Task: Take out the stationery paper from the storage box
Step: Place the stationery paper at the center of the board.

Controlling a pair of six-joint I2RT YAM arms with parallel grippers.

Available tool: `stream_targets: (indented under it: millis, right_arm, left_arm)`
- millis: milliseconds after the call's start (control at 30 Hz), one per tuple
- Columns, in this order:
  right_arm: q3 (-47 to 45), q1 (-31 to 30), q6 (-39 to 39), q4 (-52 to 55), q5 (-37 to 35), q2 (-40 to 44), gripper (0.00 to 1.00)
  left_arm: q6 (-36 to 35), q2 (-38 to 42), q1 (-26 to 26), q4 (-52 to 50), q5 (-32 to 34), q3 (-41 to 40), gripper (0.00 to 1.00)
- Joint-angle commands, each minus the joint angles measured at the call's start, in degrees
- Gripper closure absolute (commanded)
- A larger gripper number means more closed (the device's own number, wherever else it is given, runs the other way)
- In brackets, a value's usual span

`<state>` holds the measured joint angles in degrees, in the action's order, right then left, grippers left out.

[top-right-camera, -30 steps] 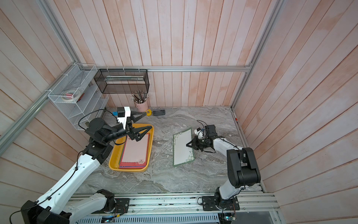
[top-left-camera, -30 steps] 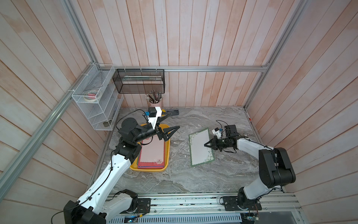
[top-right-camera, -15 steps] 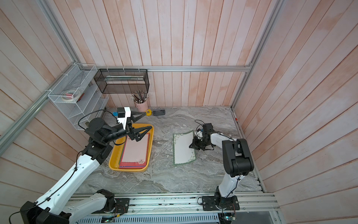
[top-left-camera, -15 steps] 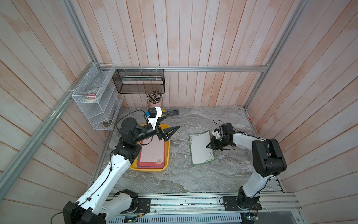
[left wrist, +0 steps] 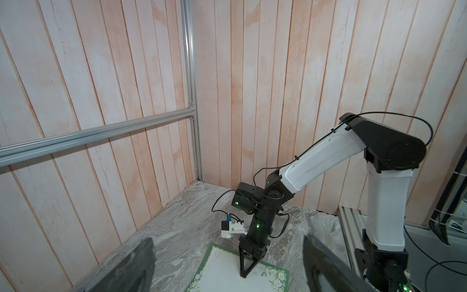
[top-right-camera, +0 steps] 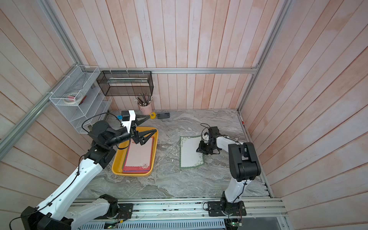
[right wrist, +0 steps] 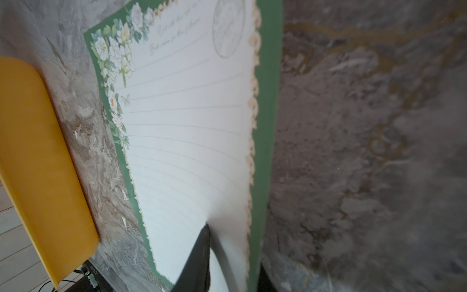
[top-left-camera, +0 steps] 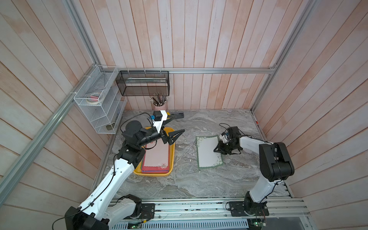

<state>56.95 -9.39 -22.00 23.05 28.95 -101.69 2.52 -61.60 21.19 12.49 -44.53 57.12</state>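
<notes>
1. The right gripper (top-left-camera: 216, 151) is low over the table, at the right edge of a green-bordered sheet (top-left-camera: 207, 155), about midway along that edge.
2. In the right wrist view, one of its black fingers (right wrist: 199, 252) lies on top of the sheet (right wrist: 189, 113). The paper's green edge curls up beside this finger, and the other finger is mostly hidden below it. I cannot tell whether the jaws pinch the paper or merely straddle it.
3. This sheet of stationery paper is out of the box. It lies on the grey marbled table (top-left-camera: 189, 179), right of the storage box (top-left-camera: 153, 173) and apart from it. It has a white lined centre with white flowers in one corner.
4. The storage box is a shallow yellow tray on the left side of the table.
5. A stack of sheets (top-left-camera: 157, 157) lies inside it. The top one has a pale pink centre and a red border, and blue edges show beneath.
6. The left gripper (top-left-camera: 182, 122) hangs above the far end of the tray. Its jaws are spread wide, it holds nothing, and it points to the right.
7. A white wire rack (top-left-camera: 99, 107) is fixed to the left wall and a black mesh basket (top-left-camera: 142, 83) to the far wall. A pink cup of pencils (top-left-camera: 159, 103) stands at the far edge of the table.
</notes>
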Motion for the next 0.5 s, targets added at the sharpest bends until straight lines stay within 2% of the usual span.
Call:
stream_targets:
  millis: [0,167,467]
  right_arm:
    - [-0.2,0.0,1.1,1.6,-2.6,1.4,0.73]
    - [0.7,0.0,1.0,3.1,-5.2,2.7,0.62]
    - [1.9,0.1,1.4,5.5,-9.6,4.1,0.58]
  left_arm:
    - [-1.1,-0.2,0.2,-1.0,1.0,1.9,0.08]
    - [-1.5,0.1,0.3,-1.2,1.3,1.8,0.08]
    - [-1.7,0.4,0.3,-1.9,1.9,2.1,0.08]
